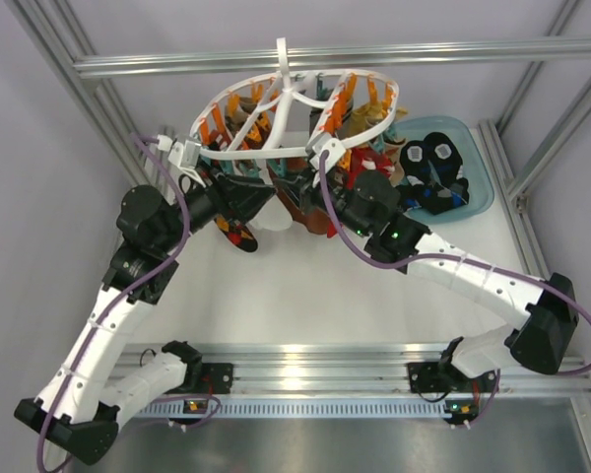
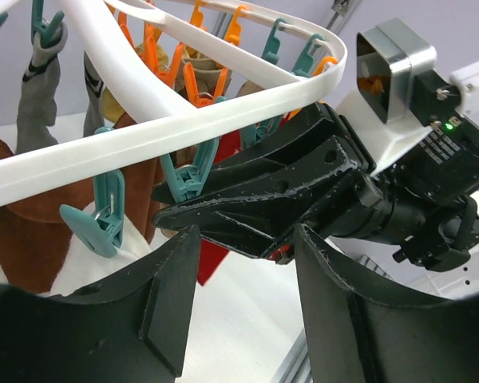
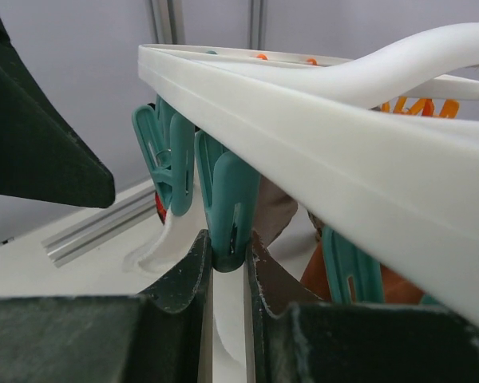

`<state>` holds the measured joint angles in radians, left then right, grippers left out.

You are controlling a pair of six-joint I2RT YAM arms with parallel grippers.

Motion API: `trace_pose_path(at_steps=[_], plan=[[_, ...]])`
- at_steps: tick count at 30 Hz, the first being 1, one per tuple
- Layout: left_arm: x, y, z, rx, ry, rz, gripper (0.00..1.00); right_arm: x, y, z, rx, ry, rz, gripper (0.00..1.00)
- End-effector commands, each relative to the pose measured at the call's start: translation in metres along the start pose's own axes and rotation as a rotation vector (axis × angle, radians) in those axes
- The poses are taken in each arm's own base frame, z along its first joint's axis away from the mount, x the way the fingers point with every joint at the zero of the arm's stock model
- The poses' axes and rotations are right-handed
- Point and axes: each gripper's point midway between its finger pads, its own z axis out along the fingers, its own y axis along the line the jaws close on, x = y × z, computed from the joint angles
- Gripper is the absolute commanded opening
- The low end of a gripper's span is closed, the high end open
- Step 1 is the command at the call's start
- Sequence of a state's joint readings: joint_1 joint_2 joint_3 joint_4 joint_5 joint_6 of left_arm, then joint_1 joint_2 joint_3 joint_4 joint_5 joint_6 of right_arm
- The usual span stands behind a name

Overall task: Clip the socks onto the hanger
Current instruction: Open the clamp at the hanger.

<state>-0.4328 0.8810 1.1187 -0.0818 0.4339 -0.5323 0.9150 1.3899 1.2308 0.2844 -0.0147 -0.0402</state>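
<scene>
The dark socks (image 1: pixel 434 163) with white and blue patches lie heaped in a pale blue tub (image 1: pixel 481 200) at the back right of the white surface (image 1: pixel 305 296). They are just beside the hanger (image 1: pixel 294 116) and none of its clips touches them.

The hanger, a white ring with curved spokes, hangs by its hook from a metal bar (image 1: pixel 453 51) above the surface. Orange and teal clips dangle round its rim. Several carry other socks: a brown one (image 1: pixel 310 217), a grey one (image 2: pixel 38 92) and an argyle one (image 1: pixel 238 235).

Both arms reach in under the near edge of the ring. The right claw (image 3: pixel 227 267) is narrowed on one teal clip (image 3: pixel 227 215), whose lower end sits pinched between the two fingers (image 3: pixel 184 275) right below the rim.

The left claw (image 2: pixel 246 235) faces the right one from close by. Its jaws are partly open with nothing between them, and a second teal clip (image 2: pixel 96 225) hangs free to one side.
</scene>
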Motion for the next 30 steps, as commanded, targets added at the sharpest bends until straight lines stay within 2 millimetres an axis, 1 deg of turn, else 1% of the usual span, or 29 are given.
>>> trace_pose_path(at_steps=[1,3,4,5,7,9,10,12,14,15,18,19,23,26,28,30], plan=[[-0.017,-0.014,0.006,0.056,-0.047,-0.016,0.55,-0.034,0.012,-0.011,-0.003,-0.039,0.007,0.00],[-0.024,-0.015,0.011,0.056,-0.075,-0.012,0.55,-0.032,0.016,-0.010,-0.006,-0.024,0.020,0.00],[-0.022,-0.013,0.014,0.048,-0.073,-0.006,0.55,-0.035,0.018,-0.010,-0.009,-0.027,0.024,0.00],[-0.024,-0.005,0.016,0.000,-0.092,-0.005,0.55,-0.033,0.019,-0.010,-0.007,-0.018,0.029,0.00],[-0.024,-0.001,0.020,-0.036,-0.104,0.008,0.55,-0.036,0.022,-0.010,-0.008,-0.017,0.035,0.00],[-0.030,0.007,0.022,-0.087,-0.135,0.014,0.55,-0.034,0.023,-0.010,-0.004,-0.007,0.041,0.00],[-0.030,0.007,0.024,-0.099,-0.142,0.019,0.56,-0.035,0.024,-0.010,-0.004,-0.008,0.043,0.00],[-0.033,0.010,0.025,-0.131,-0.161,0.037,0.60,-0.033,0.025,-0.010,-0.002,0.003,0.043,0.00],[-0.034,0.009,0.027,-0.130,-0.172,0.051,0.64,-0.031,0.028,-0.009,-0.006,0.007,0.045,0.00],[-0.035,0.009,0.028,-0.130,-0.173,0.052,0.65,-0.030,0.028,-0.008,-0.004,0.010,0.045,0.00],[-0.033,0.010,0.030,-0.131,-0.168,0.057,0.66,-0.029,0.030,-0.006,-0.006,0.014,0.045,0.00],[-0.033,0.012,0.031,-0.140,-0.172,0.066,0.66,-0.032,0.031,-0.006,-0.009,0.007,0.046,0.00],[-0.036,0.026,0.031,-0.216,-0.196,0.071,0.66,-0.033,0.034,-0.005,-0.010,0.003,0.047,0.00],[-0.035,0.025,0.034,-0.207,-0.196,0.059,0.66,-0.033,0.038,-0.006,-0.027,0.004,0.048,0.00],[-0.040,0.023,0.036,-0.195,-0.220,0.045,0.66,-0.030,0.041,-0.006,-0.038,0.011,0.048,0.00],[-0.038,0.020,0.039,-0.175,-0.220,0.032,0.66,-0.029,0.043,-0.006,-0.045,0.014,0.048,0.00]])
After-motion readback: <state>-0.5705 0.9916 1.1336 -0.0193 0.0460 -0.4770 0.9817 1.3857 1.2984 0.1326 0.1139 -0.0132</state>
